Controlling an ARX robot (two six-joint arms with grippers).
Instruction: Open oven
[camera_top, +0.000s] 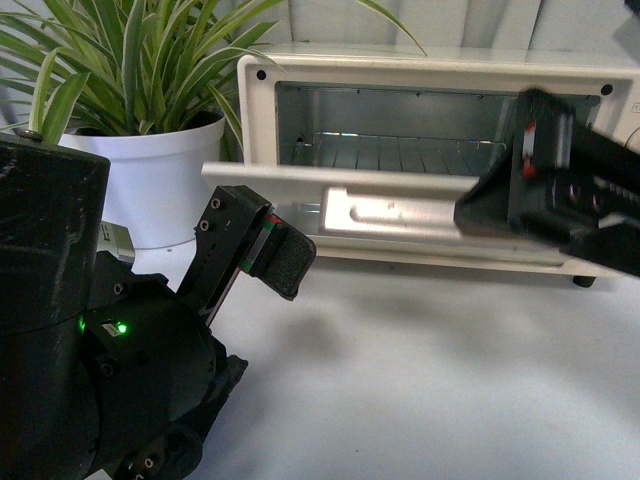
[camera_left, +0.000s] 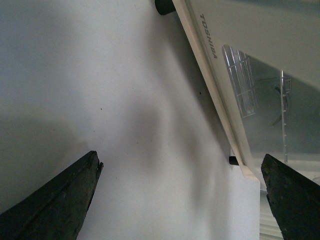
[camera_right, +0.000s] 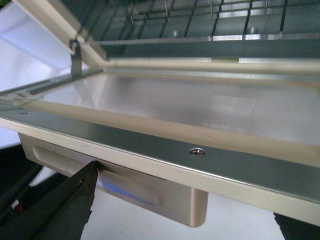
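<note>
Bright white tabletop (camera_top: 420, 380) and a potted plant (camera_top: 130, 70) on the far left frame the scene. My right gripper (camera_right: 184, 191) sits at the bar handle (camera_top: 400, 215), jaws spread wide and clamping nothing, one fingertip (camera_right: 85, 180) just beside the handle. My left gripper (camera_left: 180, 157) hangs equally wide and empty over the tabletop, near the left end of the door (camera_top: 300, 178). The door is tilted partway down, baring the wire rack (camera_top: 400, 150) inside the oven (camera_top: 430, 65), which stands far and to the right. I judge the opening still under way, with the rest of the door's lowering left. Near me the tabletop is open. The door's front edge and the potted plant hem the arms.
</note>
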